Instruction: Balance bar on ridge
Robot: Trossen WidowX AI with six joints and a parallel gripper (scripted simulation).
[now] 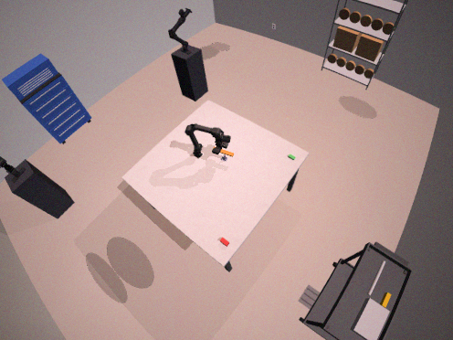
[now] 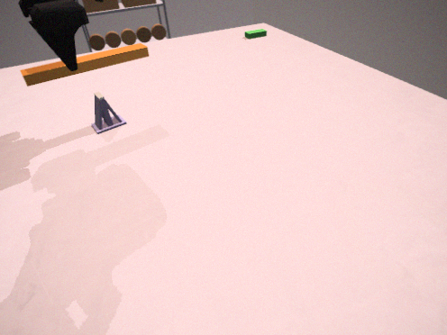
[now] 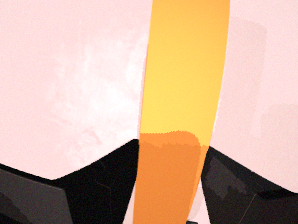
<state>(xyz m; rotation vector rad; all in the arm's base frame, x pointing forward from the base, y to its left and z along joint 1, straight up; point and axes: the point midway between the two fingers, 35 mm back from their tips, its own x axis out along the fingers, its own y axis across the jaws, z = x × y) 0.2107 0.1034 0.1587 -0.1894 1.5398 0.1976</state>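
The long orange bar [image 1: 227, 153] [image 2: 117, 55] [image 3: 185, 65] is held in the air above the table [image 1: 256, 192] [image 2: 315, 180] and looks roughly level. My gripper [image 1: 220, 150] [image 2: 73, 68] [image 3: 172, 146] is shut on it, with one finger on each side of the bar in the wrist view. The ridge is a small purple-grey stand [image 1: 224, 158] [image 2: 97, 113] with a pale narrow top, upright on the table. In the exterior view the bar appears behind and above the ridge, apart from it. The wrist view does not clearly show the ridge.
A green block [image 1: 291, 156] [image 2: 255, 34] lies near the table's far right corner. A red block [image 1: 224, 241] lies near the front corner. Shadows of the arm and bar fall on the table around the ridge. Off the table stand a blue cabinet [image 1: 55, 102], shelves and a cart.
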